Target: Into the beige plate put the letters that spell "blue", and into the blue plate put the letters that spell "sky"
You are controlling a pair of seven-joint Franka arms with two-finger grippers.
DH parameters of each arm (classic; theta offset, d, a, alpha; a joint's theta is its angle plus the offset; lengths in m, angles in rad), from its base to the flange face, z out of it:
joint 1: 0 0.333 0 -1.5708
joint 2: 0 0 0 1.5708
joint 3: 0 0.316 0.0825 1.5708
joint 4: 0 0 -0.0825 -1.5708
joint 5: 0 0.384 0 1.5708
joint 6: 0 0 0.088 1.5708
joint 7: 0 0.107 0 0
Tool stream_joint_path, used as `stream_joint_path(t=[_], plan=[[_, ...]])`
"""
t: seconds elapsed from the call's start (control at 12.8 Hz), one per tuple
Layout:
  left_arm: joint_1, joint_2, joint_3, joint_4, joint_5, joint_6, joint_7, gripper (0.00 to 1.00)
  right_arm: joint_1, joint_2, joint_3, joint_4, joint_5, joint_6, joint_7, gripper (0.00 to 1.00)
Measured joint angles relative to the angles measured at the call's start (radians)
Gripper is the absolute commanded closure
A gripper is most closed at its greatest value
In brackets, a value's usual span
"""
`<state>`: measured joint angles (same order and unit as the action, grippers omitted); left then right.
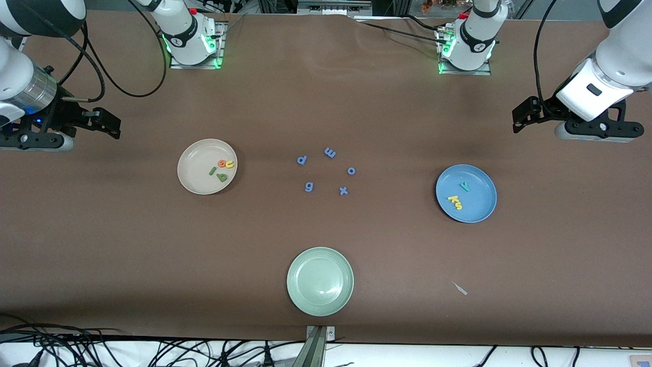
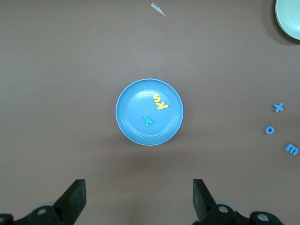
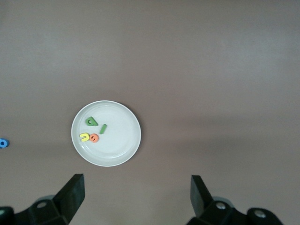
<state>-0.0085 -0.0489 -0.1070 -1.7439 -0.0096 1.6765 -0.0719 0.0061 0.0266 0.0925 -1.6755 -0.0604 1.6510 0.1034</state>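
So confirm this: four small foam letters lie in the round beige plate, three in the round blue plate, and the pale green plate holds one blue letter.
Wrong on the pale green plate: the front view shows nothing in it. The rest stands.

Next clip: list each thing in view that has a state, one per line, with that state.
Beige plate: holds b, l, u, e.
Blue plate: holds s, k, y.
Green plate: nothing in it.
Blue letters: loose on the table between the plates.
Left hand: open, holding nothing, waiting.
Right hand: open, holding nothing, waiting.
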Motion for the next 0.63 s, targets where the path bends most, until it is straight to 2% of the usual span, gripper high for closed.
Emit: stream_joint_path(t=[0.63], plan=[[0.0, 0.0, 0.0, 0.0, 0.0, 0.0, 0.0, 0.0, 0.001, 0.0, 0.001, 0.0, 0.024, -0.053, 0.0, 0.0]])
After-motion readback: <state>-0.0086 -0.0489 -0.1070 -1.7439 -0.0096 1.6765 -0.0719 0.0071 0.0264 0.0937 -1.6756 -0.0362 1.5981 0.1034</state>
